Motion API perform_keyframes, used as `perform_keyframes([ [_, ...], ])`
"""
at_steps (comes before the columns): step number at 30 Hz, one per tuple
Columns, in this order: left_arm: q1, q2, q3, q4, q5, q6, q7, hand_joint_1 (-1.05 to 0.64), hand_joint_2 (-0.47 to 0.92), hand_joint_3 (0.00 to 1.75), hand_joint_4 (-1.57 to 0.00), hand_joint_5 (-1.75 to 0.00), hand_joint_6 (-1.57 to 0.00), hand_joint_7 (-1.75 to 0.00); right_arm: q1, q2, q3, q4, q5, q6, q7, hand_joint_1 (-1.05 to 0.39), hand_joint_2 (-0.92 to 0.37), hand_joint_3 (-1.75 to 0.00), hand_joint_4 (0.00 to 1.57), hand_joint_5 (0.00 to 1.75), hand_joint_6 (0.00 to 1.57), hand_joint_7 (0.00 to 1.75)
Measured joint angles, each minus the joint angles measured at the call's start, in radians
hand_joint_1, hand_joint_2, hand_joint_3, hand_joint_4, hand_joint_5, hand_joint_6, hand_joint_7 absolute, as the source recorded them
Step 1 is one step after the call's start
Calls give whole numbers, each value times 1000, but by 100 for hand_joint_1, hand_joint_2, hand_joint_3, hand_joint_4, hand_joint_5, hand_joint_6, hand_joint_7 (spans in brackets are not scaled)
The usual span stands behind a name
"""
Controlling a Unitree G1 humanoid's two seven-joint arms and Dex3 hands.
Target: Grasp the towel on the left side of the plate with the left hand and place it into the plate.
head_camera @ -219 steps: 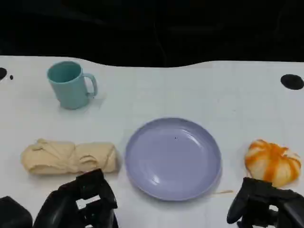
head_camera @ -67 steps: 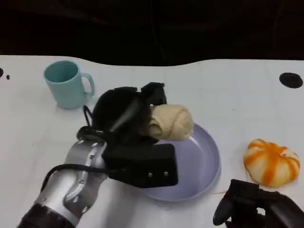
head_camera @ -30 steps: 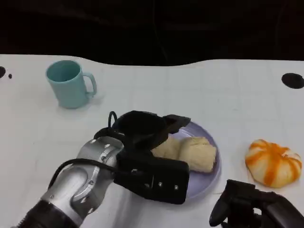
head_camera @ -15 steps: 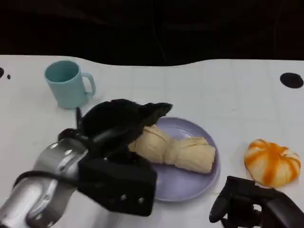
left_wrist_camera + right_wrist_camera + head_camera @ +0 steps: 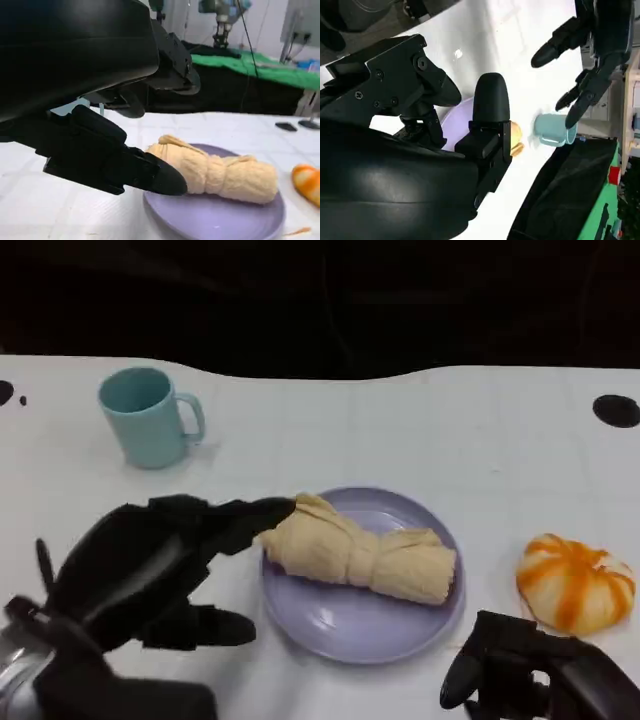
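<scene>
The beige rolled towel [image 5: 355,552] lies across the purple plate [image 5: 350,632], its left end over the plate's left rim. My left hand [image 5: 150,565] hovers left of the plate with fingers spread and nothing in them; one fingertip [image 5: 280,508] points at the towel's left end, and I cannot tell whether it touches. The left wrist view shows the towel [image 5: 220,171] on the plate [image 5: 215,222], just beyond my fingers [image 5: 125,165]. My right hand [image 5: 530,678] hovers at the table's near right edge, holding nothing.
A teal mug [image 5: 150,417] stands at the back left. An orange-and-white pumpkin-shaped object [image 5: 573,582] sits right of the plate, just beyond my right hand. A black round mark [image 5: 614,411] is at the far right of the white table.
My left hand has let go of the towel and drawn back to the left, off the plate. The towel has moved from the table onto the plate. The right hand has not moved.
</scene>
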Motion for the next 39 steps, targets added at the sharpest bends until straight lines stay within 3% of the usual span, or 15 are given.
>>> perform_keyframes([
  [1, 18, -12, 16, -3, -22, -17, 16, -27, 91, 2, -75, -75, -76, -13, 0, 0, -1, 0, 1, 0, 0, -3, -58, -114, 73, 175, 62, 148],
  [4, 71, -62, 54, -9, -159, -53, 37, -9, 90, 11, -80, -103, -98, -24, 0, -1, -3, 0, 1, 2, 0, -3, -58, -114, 72, 175, 62, 147],
  [5, 86, -84, 63, -11, -219, -53, 36, -6, 79, 35, -81, -109, -97, -37, -1, -1, -3, 0, 1, 3, 0, -3, -58, -114, 72, 175, 62, 147],
  [6, 102, -108, 70, -15, -278, -48, 32, 0, 59, 80, -85, -118, -96, -61, 0, -1, -3, 0, 1, 4, 0, -4, -58, -113, 72, 175, 62, 147],
  [7, 121, -130, 75, -18, -336, -44, 27, 3, 51, 102, -88, -123, -94, -78, -1, -1, -3, 0, 1, 6, 0, -4, -58, -112, 73, 175, 62, 147],
  [11, 185, -196, 91, -41, -498, 8, 3, 4, 41, 137, -93, -146, -86, -118, -1, -1, -3, -2, 1, 16, 0, -4, -59, -111, 73, 175, 62, 147],
  [15, 252, -237, 100, -114, -612, 110, -19, -6, 46, 139, -91, -172, -80, -149, -3, -2, -3, -4, 0, 19, -1, -5, -59, -111, 73, 175, 62, 147],
  [18, 297, -251, 103, -175, -675, 225, -30, -7, 45, 141, -90, -174, -78, -158, -5, -2, -4, -4, 0, 19, -1, -5, -58, -110, 73, 175, 62, 146],
  [27, 312, -284, 143, -264, -881, 519, -37, -6, 45, 139, -89, -175, -73, -169, -9, -2, -21, -4, 2, 19, 5, -5, -59, -109, 72, 175, 62, 145],
  [39, 279, -285, 174, -265, -1013, 688, -73, -8, 44, 139, -86, -175, -71, -171, -12, -8, -26, 6, 1, -6, 15, -4, -59, -108, 72, 175, 63, 145],
])
